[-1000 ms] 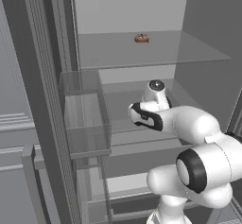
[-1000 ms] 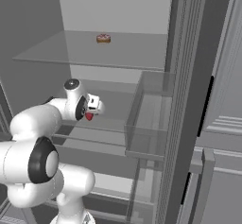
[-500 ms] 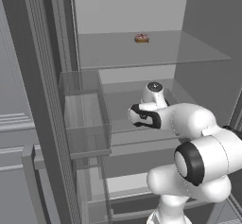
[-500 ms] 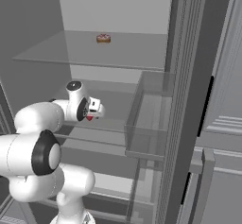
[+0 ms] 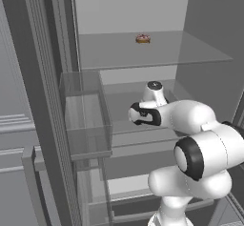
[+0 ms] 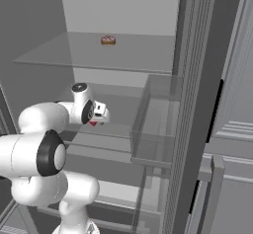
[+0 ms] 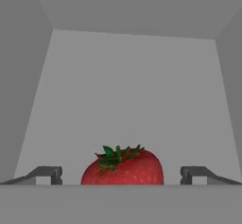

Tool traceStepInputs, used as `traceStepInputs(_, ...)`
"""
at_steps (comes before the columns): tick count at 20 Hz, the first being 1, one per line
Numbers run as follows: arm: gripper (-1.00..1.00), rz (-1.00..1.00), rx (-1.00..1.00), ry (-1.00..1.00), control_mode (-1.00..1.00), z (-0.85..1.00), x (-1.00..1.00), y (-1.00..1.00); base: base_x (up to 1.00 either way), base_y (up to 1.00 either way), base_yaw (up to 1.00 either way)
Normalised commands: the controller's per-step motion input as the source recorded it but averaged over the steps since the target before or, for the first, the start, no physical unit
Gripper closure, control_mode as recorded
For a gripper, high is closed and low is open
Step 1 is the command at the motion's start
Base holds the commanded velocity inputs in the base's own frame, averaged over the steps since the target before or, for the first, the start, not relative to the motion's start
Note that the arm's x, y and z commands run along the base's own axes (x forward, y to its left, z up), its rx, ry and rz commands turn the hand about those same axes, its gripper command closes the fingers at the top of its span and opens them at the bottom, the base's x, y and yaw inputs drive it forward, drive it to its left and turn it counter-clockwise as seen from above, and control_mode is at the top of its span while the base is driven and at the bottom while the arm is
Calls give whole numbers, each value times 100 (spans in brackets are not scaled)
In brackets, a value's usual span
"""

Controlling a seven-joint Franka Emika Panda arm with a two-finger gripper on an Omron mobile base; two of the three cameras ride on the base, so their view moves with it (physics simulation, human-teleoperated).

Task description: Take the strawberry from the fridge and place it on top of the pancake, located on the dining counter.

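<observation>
Jaws: standing wide apart, gripping nothing; in the hand view each dark tip is sitting clear of the fruit, one on either side.
Gripper (image 7: 122, 175): reaching into the fridge over the middle glass shelf, pointing toward the back wall; in the right base view it (image 6: 100, 113) is hanging just above a small spot of red.
Strawberry (image 7: 123, 167): lying on the middle shelf between the two tips, touching neither, its green leaves facing up.
Strawberry, right base view (image 6: 93, 123): peeking out just under the gripper, toward the front edge of the shelf.
Middle shelf (image 6: 121, 132): carrying the strawberry, running under the arm.
Top shelf (image 5: 190, 51): sitting above the arm, clear glass.
Brown item (image 5: 143, 39): resting near the back edge of the top shelf, well apart from the gripper.
Fridge (image 5: 124, 10): standing open, showing its pale inside.
Door bin (image 5: 86, 120): hanging clear and see-through on the open door beside the arm.
</observation>
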Motion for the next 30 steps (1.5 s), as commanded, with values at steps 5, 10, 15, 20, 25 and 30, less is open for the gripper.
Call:
traceStepInputs(5,100,0,0,4,-100,-20,0,0,0,0,0)
traceStepInputs(10,100,0,0,0,-100,-5,-14,0,0,0,0)
traceStepInputs(15,100,-1,0,0,-100,3,-40,0,0,0,0)
traceStepInputs(20,100,-5,0,0,-100,34,-94,-20,0,0,0)
traceStepInputs(25,100,-4,0,-12,-100,59,-100,-31,0,0,0)
traceStepInputs(30,100,-4,0,-10,-100,85,-100,-4,0,0,0)
